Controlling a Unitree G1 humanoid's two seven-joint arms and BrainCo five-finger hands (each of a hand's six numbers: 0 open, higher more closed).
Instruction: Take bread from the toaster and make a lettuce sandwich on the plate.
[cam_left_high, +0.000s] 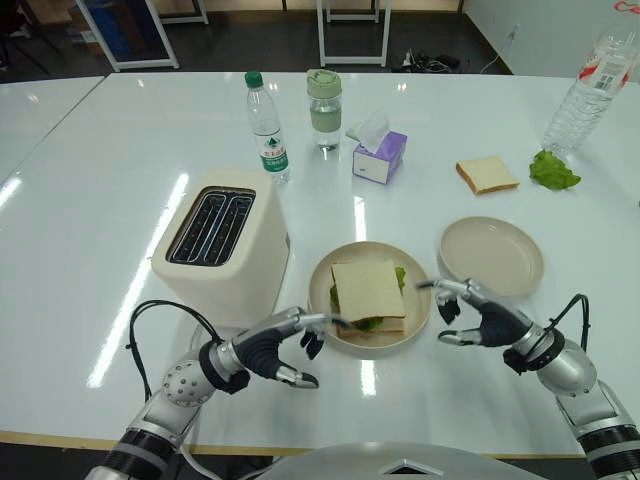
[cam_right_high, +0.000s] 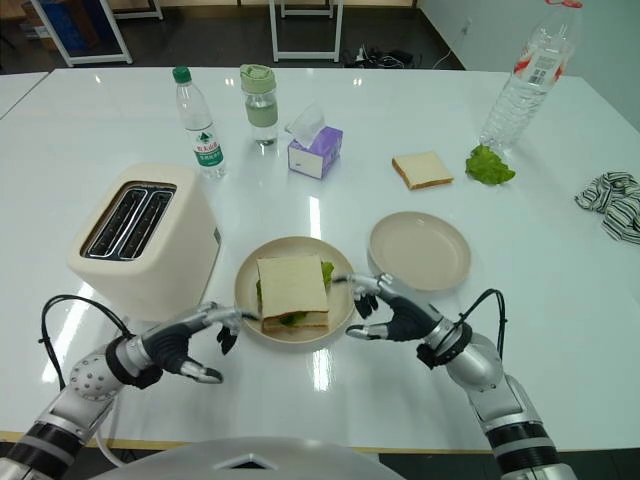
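Sandwich (cam_left_high: 368, 293), lettuce (cam_left_high: 400, 277) edging out between slices, sits on plate (cam_left_high: 318, 290) just beside toaster (cam_left_high: 225, 255) on table (cam_left_high: 100, 200). Left hand (cam_left_high: 268, 350) at plate's left rim, fingers spread, holding nothing. Right hand (cam_left_high: 490, 320) near right rim, likewise released. Spare bread slice (cam_left_high: 487, 175) well apart, far right.

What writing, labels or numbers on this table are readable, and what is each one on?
No text here can be quoted as it reads.
Small water bottle: green and white label, print too small to read.
Large clear bottle: red and white label, print too blurred to read.
Tissue box: purple sides, no legible words.
Toaster: no marking visible.
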